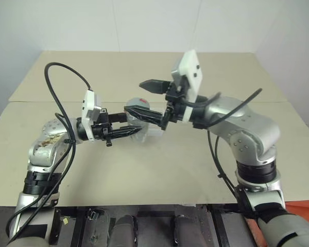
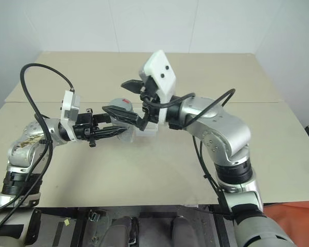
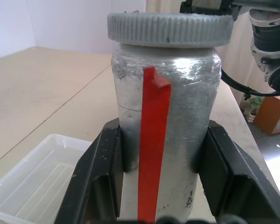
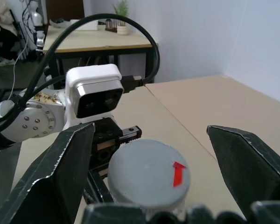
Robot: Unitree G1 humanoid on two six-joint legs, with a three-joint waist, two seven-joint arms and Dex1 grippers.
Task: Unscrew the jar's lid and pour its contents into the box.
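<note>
— While the lid (image 3: 169, 29) sits on the jar (image 3: 164, 135), is anything done?
— Only the lifting: left hand (image 1: 124, 130) clamps the jar above mid-surface, beside the box (image 3: 35, 182). Right hand (image 4: 151, 175) straddles the lid, fingers wide. Unscrewing and pouring remain.

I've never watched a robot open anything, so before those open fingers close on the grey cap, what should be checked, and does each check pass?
1. Silvery-clear jar with the red strip clamped in the left gripper: ok.
2. Jar upright: ok.
3. Round grey ribbed lid on the jar: ok, seated.
4. Right gripper open wide enough, one finger on each side of the lid: ok.
5. Right fingers clear of the lid: ok, a gap shows on each side.
6. Shallow clear plastic box ready on the table beside the jar: ok.
</note>
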